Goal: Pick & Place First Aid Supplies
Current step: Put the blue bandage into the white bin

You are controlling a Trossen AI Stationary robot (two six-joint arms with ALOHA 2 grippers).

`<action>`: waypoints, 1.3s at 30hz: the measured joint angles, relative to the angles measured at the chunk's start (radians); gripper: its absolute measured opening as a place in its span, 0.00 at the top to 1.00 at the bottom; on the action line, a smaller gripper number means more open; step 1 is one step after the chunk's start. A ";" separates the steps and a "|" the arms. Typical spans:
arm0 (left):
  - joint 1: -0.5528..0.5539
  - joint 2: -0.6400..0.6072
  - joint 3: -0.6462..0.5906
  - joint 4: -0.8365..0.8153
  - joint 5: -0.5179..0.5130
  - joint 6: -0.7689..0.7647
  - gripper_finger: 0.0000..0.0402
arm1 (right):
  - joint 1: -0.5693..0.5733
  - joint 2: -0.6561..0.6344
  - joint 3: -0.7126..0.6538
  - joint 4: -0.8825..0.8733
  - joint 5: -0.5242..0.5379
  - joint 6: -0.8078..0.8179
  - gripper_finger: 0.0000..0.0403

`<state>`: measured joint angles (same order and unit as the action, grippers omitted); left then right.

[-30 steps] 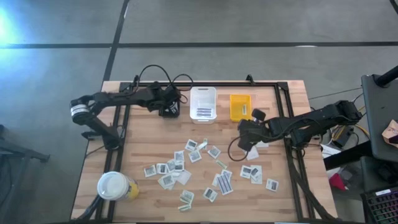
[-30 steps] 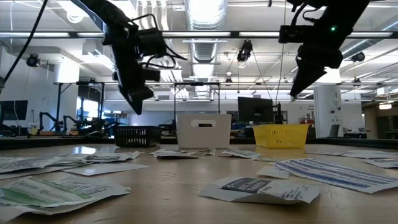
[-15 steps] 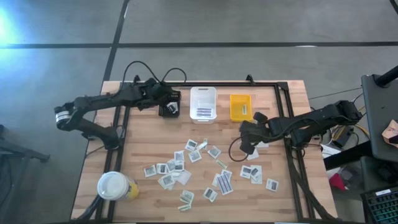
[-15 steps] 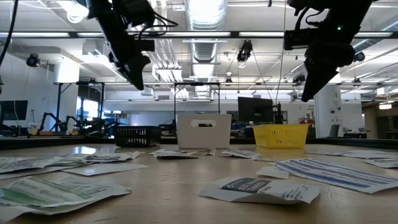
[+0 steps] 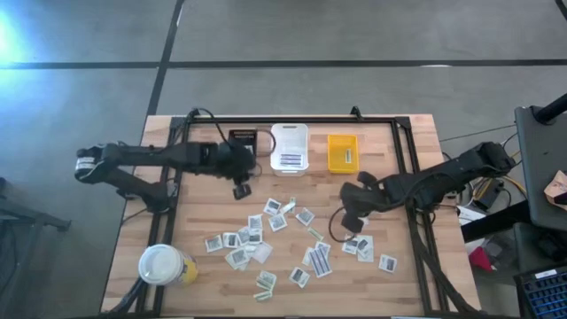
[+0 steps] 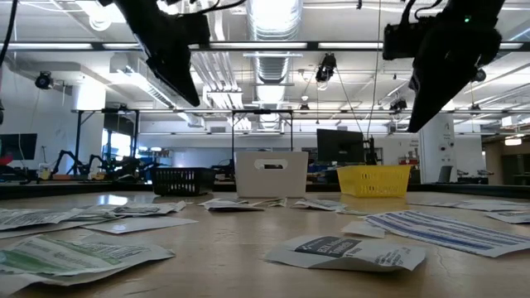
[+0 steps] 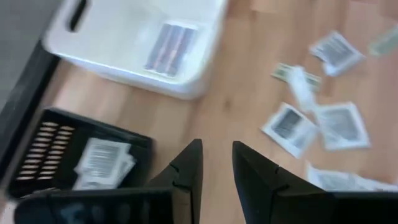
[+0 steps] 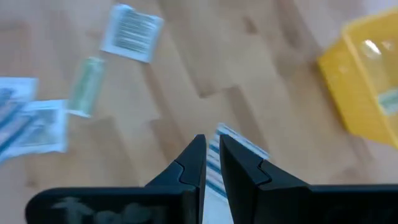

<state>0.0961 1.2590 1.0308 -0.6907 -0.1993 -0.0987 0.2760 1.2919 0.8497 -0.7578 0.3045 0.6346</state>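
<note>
Below, a blue-striped packet (image 8: 225, 158), long axis seemingly along the narrowly parted right gripper (image 8: 212, 163) (most likely held).

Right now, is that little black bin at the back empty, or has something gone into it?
Not empty. The left wrist view shows a white packet with dark print lying inside the black bin.

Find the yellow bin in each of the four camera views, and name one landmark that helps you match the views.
High view: yellow bin at the table's far edge, right of centre.
Low view: it stands at the back, right of centre.
Left wrist view: not in it.
Right wrist view: it shows at the right edge.
Shared landmark: the white bin beside it, also seen in the low and left wrist views.
</note>
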 joint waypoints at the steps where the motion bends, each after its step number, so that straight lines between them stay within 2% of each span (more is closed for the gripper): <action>1: -0.024 0.000 -0.007 -0.001 0.000 -0.012 0.79 | 0.017 0.000 0.000 0.015 0.000 0.001 0.89; 8: -0.172 0.000 -0.060 -0.002 -0.002 -0.137 0.79 | 0.130 0.000 0.000 0.078 0.007 0.075 0.89; 14: -0.246 0.000 -0.105 0.001 -0.005 -0.239 0.79 | 0.203 0.020 -0.002 0.154 0.010 0.121 0.89; 21: -0.318 -0.001 -0.139 0.029 -0.010 -0.304 0.79 | 0.252 0.130 -0.001 0.306 0.007 0.075 0.89; 27: -0.377 -0.001 -0.187 0.035 -0.010 -0.383 0.79 | 0.292 0.227 0.055 0.302 -0.053 0.068 0.89; 30: -0.403 -0.001 -0.206 0.035 -0.009 -0.420 0.79 | 0.302 0.267 0.109 0.296 -0.072 0.016 0.89; 34: -0.438 -0.001 -0.224 0.038 -0.007 -0.462 0.79 | 0.300 0.322 0.189 0.286 -0.100 -0.147 0.89; 39: -0.486 -0.001 -0.239 0.041 -0.007 -0.521 0.79 | 0.295 0.393 0.291 0.194 -0.097 -0.295 0.89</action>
<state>-0.3898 1.2579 0.7915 -0.6498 -0.2066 -0.6193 0.5710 1.6848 1.1412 -0.5635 0.2077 0.3396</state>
